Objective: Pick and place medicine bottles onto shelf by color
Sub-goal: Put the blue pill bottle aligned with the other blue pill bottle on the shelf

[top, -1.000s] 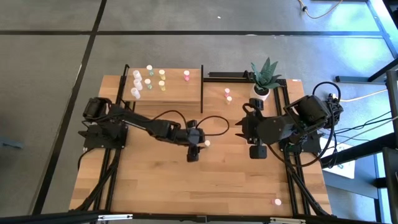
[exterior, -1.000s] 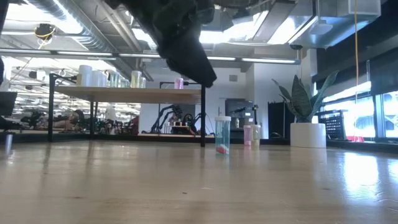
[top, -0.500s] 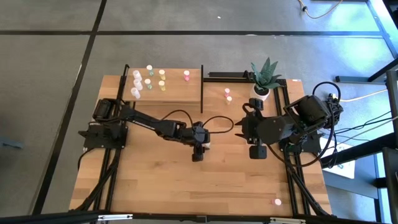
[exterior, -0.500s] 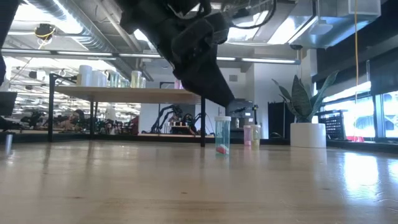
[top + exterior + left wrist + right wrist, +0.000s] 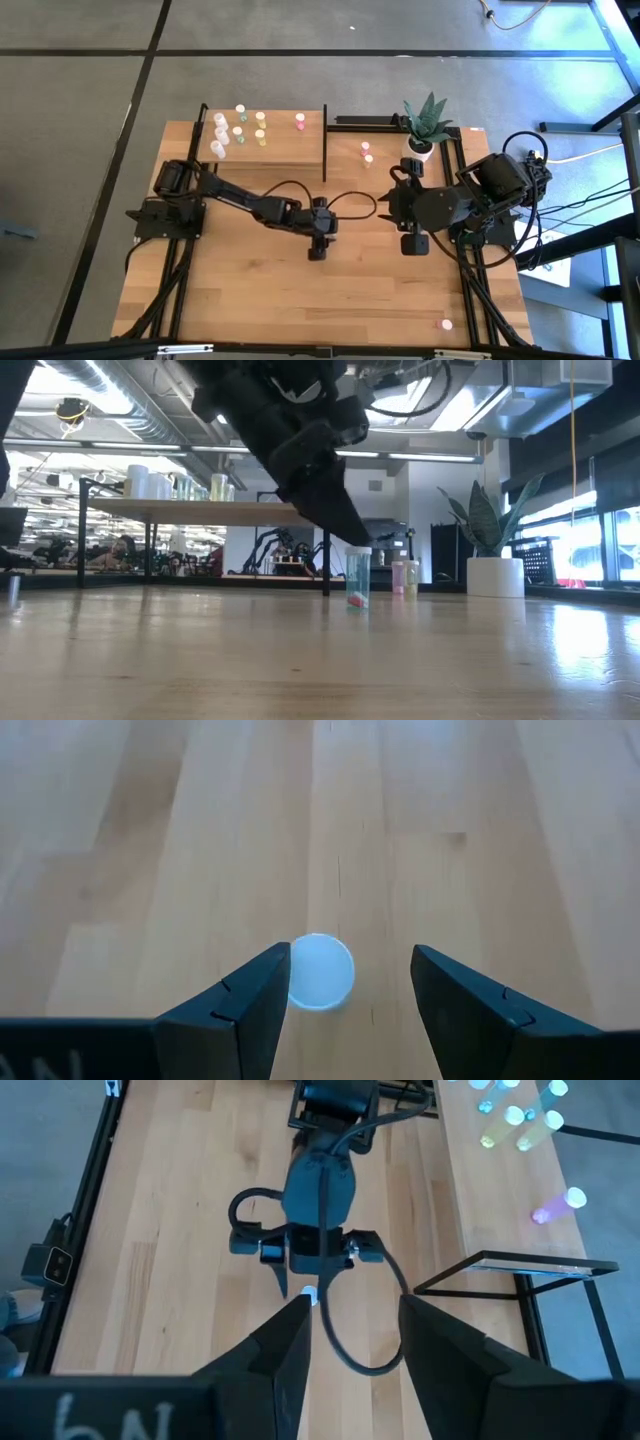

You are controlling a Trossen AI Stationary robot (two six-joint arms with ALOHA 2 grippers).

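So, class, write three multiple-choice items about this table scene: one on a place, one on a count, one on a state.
1. Where is the white-topped bottle in the left wrist view?
A. On the shelf
B. Between the left pincer's fingers
C. Beside the plant pot

2. How many bottles stand on the table between the shelf and the plant pot?
A. Two
B. Five
C. None

3. How is the left pincer?
A. Shut tight on nothing
B. Open
C. Out of view

Answers:
B, both dark fingers flank it.
A, the high view shows two there.
B, a wide gap shows on one side of the bottle.
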